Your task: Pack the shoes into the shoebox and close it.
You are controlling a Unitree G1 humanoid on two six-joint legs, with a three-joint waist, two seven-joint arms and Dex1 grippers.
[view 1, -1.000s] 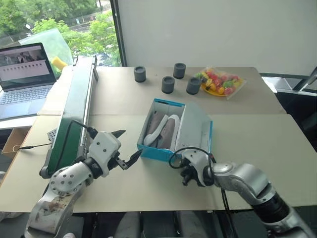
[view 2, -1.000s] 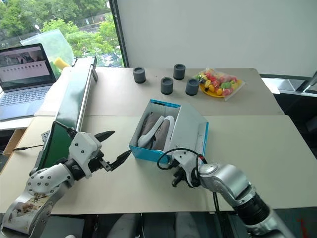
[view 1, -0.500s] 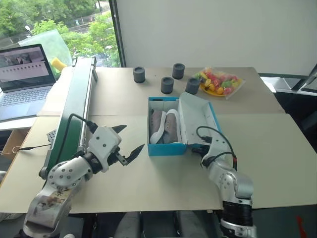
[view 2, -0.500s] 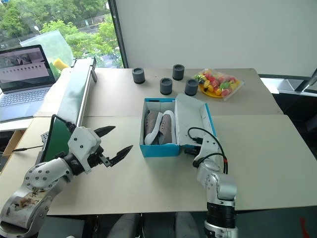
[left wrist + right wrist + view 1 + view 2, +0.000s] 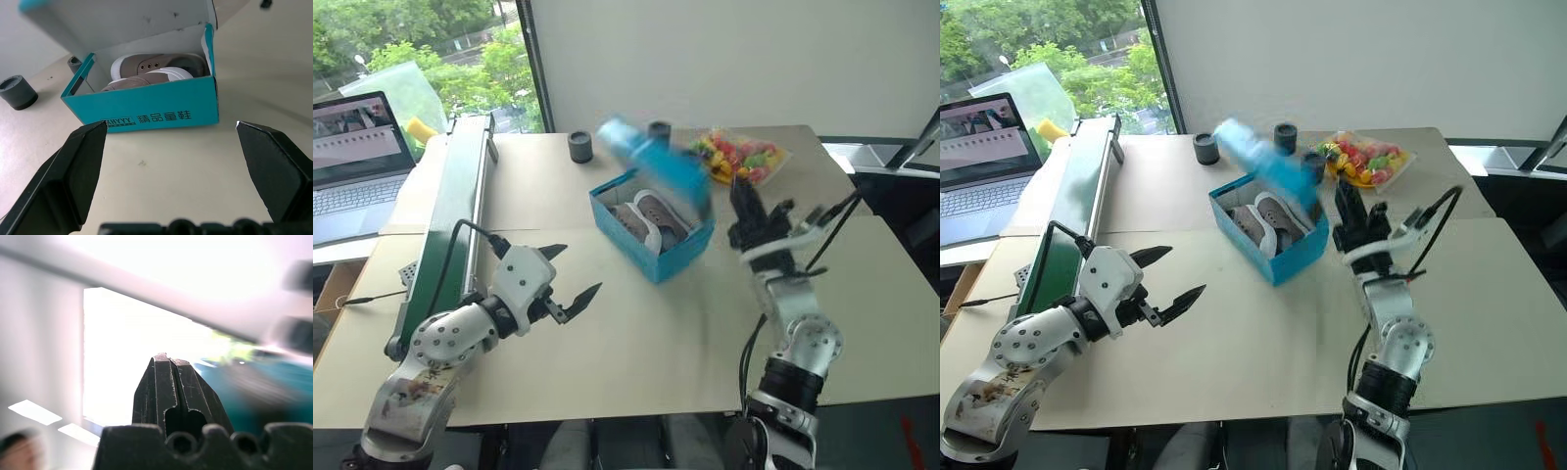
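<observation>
Both shoes inside | shoebox turned, lid swinging | right gripper raised

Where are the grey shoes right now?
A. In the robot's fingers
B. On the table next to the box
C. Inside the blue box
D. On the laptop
C: both shoes lie side by side inside the shoebox, their white soles showing above its blue wall, and no fingers hold them.
</observation>
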